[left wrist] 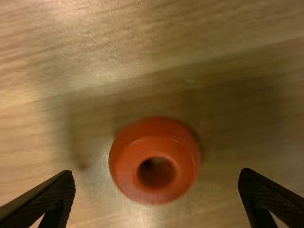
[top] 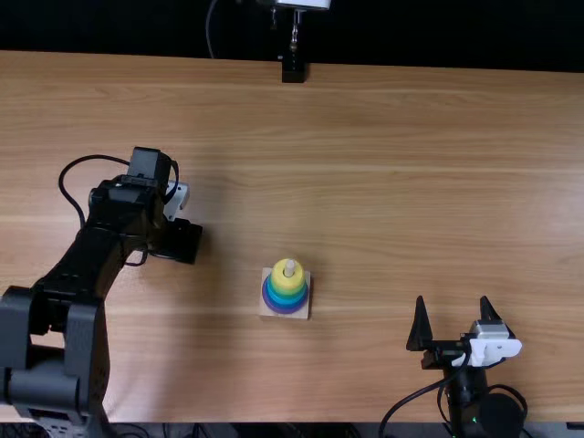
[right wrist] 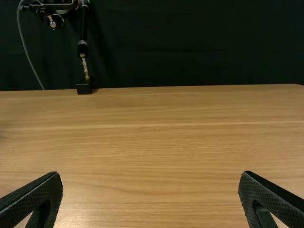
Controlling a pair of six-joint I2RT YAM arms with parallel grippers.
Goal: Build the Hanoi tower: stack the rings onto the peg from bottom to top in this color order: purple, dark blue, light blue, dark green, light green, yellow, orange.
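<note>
Left gripper [top: 182, 242], directed down at the wooden table [top: 383, 164], with its two fingers [left wrist: 59, 197] standing apart and holding nothing. Between these fingers in the left wrist view lies the orange ring [left wrist: 154, 137], touching neither of them, its hole facing up toward the wrist and its underside on the table. Well to the right of this gripper in the top view, and nearer the table's near edge than it, stands the partial tower: a square wooden base [top: 265, 312] bearing an upright peg [top: 289, 267]. Uppermost on the peg is the yellow ring [top: 282, 278], with the peg's pale tip projecting through it; beneath follow green and blue bands, the separate shades of which cannot be told apart with certainty, and then the purple ring [top: 286, 310] at the bottom. Right gripper [top: 453, 299], well above the near side of the table and well to the right of the tower, with its two fingers likewise apart, bare wood between them, and pointing toward the far edge. Beyond both grippers, at that far edge, a black stand foot [top: 293, 71] is seen between them from side to side
</note>
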